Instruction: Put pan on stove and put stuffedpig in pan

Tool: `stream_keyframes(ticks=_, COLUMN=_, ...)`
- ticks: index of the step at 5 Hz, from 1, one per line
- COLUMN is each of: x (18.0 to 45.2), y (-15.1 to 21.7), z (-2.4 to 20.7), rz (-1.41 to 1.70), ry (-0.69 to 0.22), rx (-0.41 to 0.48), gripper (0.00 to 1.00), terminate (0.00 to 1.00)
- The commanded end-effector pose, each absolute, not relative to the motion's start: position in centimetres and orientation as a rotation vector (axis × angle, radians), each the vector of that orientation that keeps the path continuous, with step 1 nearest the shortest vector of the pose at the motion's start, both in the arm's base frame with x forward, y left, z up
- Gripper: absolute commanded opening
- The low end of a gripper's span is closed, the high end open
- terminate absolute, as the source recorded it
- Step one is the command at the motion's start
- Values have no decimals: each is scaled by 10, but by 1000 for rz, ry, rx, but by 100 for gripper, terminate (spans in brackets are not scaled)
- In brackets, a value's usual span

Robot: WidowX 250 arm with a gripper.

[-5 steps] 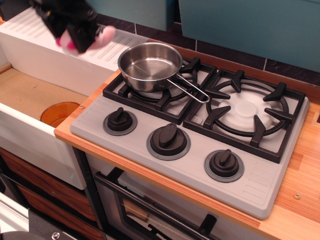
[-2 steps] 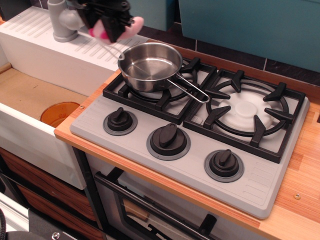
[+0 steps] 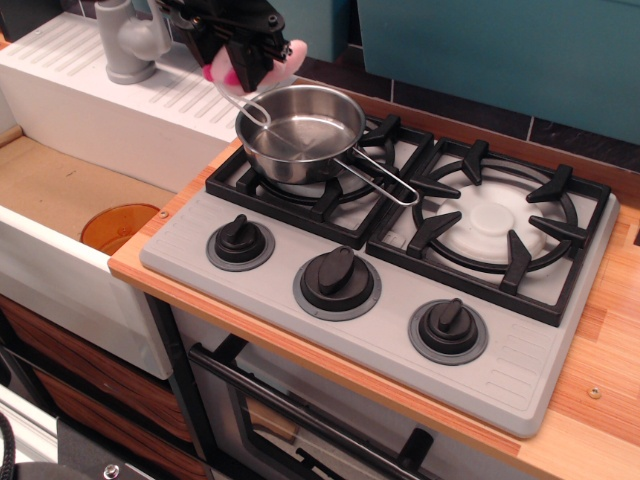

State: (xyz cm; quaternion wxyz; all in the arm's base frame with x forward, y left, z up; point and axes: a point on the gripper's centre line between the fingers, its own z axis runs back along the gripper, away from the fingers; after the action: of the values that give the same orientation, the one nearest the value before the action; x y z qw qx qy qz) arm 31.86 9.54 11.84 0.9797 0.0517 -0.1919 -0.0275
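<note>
The shiny steel pan (image 3: 300, 132) sits on the left burner grate of the grey stove (image 3: 380, 320), its wire handle (image 3: 385, 180) pointing right and forward. My black gripper (image 3: 248, 62) is shut on the pale-pink stuffedpig (image 3: 285, 52) and holds it in the air just above the pan's back left rim. The pig's white string loop (image 3: 248, 103) hangs down over the rim. Most of the pig is hidden by the fingers.
A white sink basin (image 3: 60, 190) with an orange bowl in it lies to the left, with a grey faucet (image 3: 125, 40) behind it. The right burner grate (image 3: 492, 222) holds nothing. Three black knobs (image 3: 338, 280) line the stove's front. A teal wall is behind.
My gripper has carried the stuffedpig to the right, from over the sink's drainboard to just above the pan's back left rim. The pan has not moved.
</note>
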Motion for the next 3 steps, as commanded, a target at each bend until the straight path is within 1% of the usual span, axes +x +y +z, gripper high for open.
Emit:
stream_keyframes(ticks=1, x=337, y=89, z=127, rz=-64, ry=-479, rx=126, gripper=100, terminate=0)
stream_keyframes(ticks=3, x=338, y=89, z=128, rz=-72, ry=-478, rx=116, gripper=100, terminate=0)
